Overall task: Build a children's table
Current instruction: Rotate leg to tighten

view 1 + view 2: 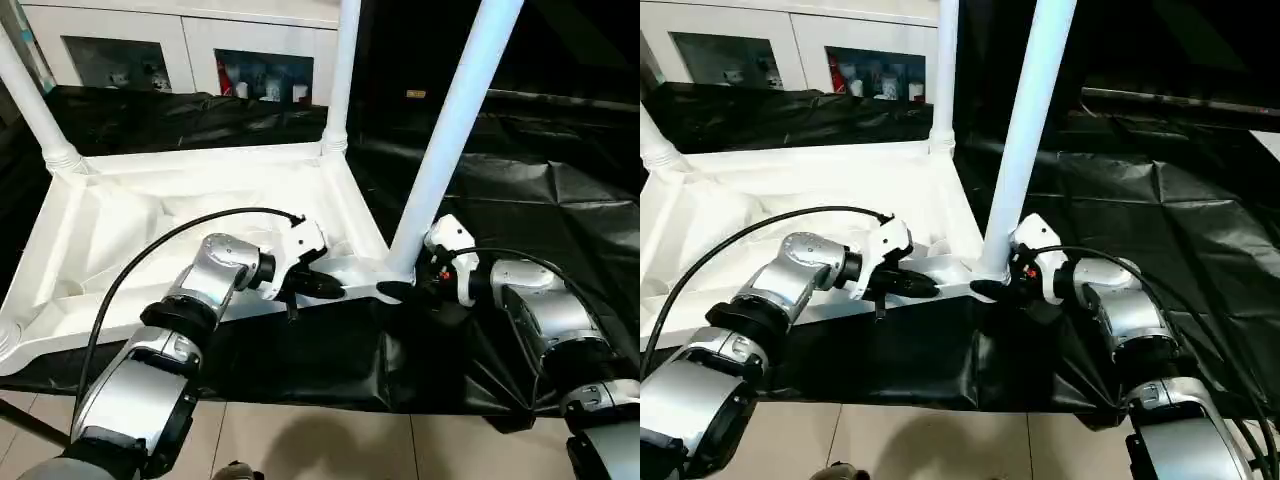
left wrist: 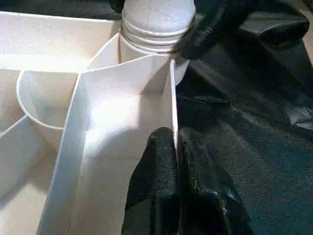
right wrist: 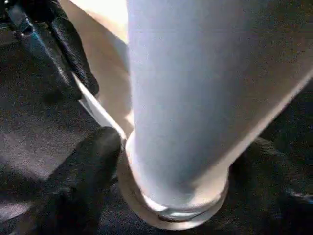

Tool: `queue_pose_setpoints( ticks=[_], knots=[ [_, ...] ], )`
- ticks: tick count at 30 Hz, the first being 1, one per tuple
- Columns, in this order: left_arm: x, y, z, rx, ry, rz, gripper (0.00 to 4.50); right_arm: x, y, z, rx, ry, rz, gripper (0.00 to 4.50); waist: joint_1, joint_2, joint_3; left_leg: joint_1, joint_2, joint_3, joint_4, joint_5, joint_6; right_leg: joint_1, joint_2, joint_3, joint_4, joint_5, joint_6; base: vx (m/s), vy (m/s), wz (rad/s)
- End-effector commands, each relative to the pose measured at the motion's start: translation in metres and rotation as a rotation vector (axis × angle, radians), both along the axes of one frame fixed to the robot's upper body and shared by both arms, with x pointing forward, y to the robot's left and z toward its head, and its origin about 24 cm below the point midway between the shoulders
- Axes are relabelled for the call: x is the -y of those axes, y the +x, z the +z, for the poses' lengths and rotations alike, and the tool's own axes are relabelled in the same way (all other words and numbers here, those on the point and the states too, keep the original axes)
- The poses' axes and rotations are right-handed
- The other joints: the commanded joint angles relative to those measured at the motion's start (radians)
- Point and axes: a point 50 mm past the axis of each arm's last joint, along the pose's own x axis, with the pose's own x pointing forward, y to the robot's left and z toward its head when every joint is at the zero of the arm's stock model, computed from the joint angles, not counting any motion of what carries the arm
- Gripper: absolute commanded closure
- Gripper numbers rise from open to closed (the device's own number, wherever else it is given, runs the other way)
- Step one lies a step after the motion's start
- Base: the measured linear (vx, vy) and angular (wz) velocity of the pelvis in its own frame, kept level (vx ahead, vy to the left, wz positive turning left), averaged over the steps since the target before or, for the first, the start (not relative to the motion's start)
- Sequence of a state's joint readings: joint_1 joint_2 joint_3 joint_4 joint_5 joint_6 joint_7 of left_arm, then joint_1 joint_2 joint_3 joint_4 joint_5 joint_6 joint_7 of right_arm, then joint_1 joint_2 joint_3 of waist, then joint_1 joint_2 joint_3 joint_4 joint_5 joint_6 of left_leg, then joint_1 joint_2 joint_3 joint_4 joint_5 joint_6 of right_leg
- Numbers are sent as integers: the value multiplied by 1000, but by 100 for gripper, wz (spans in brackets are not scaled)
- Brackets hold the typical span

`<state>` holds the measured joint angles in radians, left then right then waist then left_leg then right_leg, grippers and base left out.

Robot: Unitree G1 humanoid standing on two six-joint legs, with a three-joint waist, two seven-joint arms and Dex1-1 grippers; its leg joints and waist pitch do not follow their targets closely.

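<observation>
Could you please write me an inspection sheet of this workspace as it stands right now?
Surface: black sheet, wrinkled, covering the work area.
Job's things: white tabletop lies upside down on the sheet; near-right leg stands in its corner socket; two more legs stand at the far-right corner and far-left corner. Near-left socket looks empty.
Clutter: nothing seen.
Grippers: left gripper pinches the tabletop's near rim; right gripper sits at the base of the near-right leg, one finger against the socket collar; its grip cannot be judged.
Cables: black cable arcs over the left forearm; another runs along the right forearm.
Surroundings: white glass-fronted cabinet behind; tiled floor below.
</observation>
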<state>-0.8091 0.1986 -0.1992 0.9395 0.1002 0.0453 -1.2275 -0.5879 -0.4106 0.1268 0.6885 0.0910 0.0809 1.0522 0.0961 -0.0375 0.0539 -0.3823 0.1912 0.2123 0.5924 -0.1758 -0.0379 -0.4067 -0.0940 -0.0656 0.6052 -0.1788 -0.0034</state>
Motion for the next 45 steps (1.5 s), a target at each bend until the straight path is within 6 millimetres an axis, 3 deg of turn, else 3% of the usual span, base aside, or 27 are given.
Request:
queue_pose_setpoints(
  ticks=[1,7,15,24,28,29,32,36,37,38,41,45],
  knots=[
    [14,-6,2,-23,-128,-59,450,-2,0,1,1,25,4,125,-1,-17,-67,21,50,-20,-62,-154,81,46,-62,42,-62,-157,-259,0,0,0],
    [14,-7,2,-26,-126,-57,450,-3,0,0,-6,35,-2,174,-1,-17,-66,21,50,-21,-63,-166,73,46,-63,42,-65,-191,-248,0,0,0],
    [14,-5,-2,-15,-87,-8,450,-5,-2,-9,-35,52,-59,183,-4,-16,-66,20,49,-21,-63,-160,75,46,-62,42,-64,-173,-254,0,0,0],
    [44,11,-11,68,-19,350,450,-23,10,-38,-39,98,-619,183,-23,-11,-62,28,45,-29,-74,-248,7,36,-65,45,-84,-317,-203,0,0,0],
    [64,13,-9,105,-17,441,450,-42,15,-41,-74,158,-822,183,-29,-9,-62,31,43,-30,-75,-277,-2,34,-64,46,-92,-349,-183,0,0,0],
    [68,14,-7,119,-21,458,450,-47,16,-41,-77,161,-842,183,-30,-4,-61,33,44,-31,-77,-285,-4,32,-63,46,-92,-343,-183,0,0,0],
    [78,13,-5,147,-20,448,450,-63,19,-37,-49,149,-814,183,-33,-5,-61,32,41,-30,-78,-300,-5,33,-61,45,-95,-338,-175,0,0,0],
    [77,13,-5,170,-19,432,450,-68,22,-31,9,141,-789,183,-33,-5,-63,30,42,-30,-81,-274,8,38,-61,45,-92,-285,-179,0,0,0],
    [77,13,-5,170,-19,432,450,-68,22,-31,9,141,-789,149,-34,-5,-62,30,42,-29,-81,-276,11,38,-62,45,-92,-284,-181,0,0,0],
    [73,14,-5,173,-21,429,450,-65,23,-27,30,166,-779,114,-34,-4,-62,31,42,-30,-81,-277,12,38,-63,45,-93,-286,-182,0,0,0],
    [65,16,-3,172,-34,413,450,-53,26,-16,89,176,-745,92,-39,-6,-62,22,41,-33,-82,-288,21,44,-64,44,-93,-304,-175,0,0,0],
    [50,20,2,182,-51,379,450,-27,28,10,193,143,-612,59,-41,-10,-63,22,40,-29,-76,-252,44,45,-62,45,-91,-275,-180,0,0,0]
  ],
)
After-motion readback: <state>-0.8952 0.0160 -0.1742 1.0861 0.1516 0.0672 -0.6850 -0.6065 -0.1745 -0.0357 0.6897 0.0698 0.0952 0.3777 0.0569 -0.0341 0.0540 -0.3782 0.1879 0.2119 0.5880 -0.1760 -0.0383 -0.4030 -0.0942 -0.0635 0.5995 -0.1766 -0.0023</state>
